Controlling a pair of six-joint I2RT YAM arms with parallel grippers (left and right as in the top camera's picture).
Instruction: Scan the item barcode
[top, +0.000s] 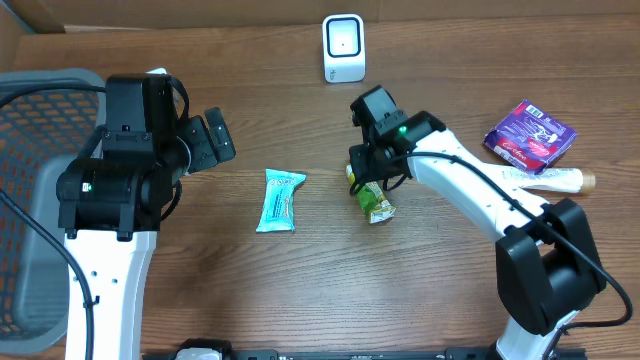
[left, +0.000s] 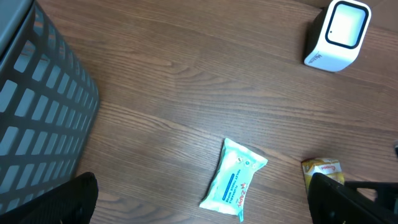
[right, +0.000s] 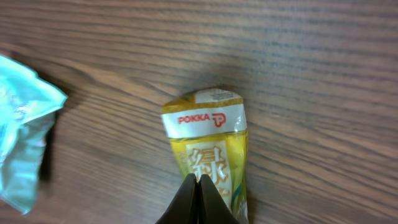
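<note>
A yellow-green Pokka drink carton (top: 377, 204) lies on the wooden table right of centre. My right gripper (top: 367, 181) hovers over its far end. In the right wrist view the carton (right: 208, 140) lies beneath my right gripper (right: 198, 182), whose fingertips are pressed together with nothing between them. The white barcode scanner (top: 343, 48) stands at the back centre. A light-blue wipes packet (top: 280, 199) lies mid-table. My left gripper (top: 215, 140) stands wide open and empty to the left of the packet, above the table; its wrist view shows the packet (left: 234, 179), the scanner (left: 337, 34) and the carton (left: 322, 168).
A grey mesh basket (top: 35, 200) fills the left edge, close beside my left arm. At the right lie a purple packet (top: 530, 135) and a white tube (top: 556, 180). A cardboard wall runs along the back of the table.
</note>
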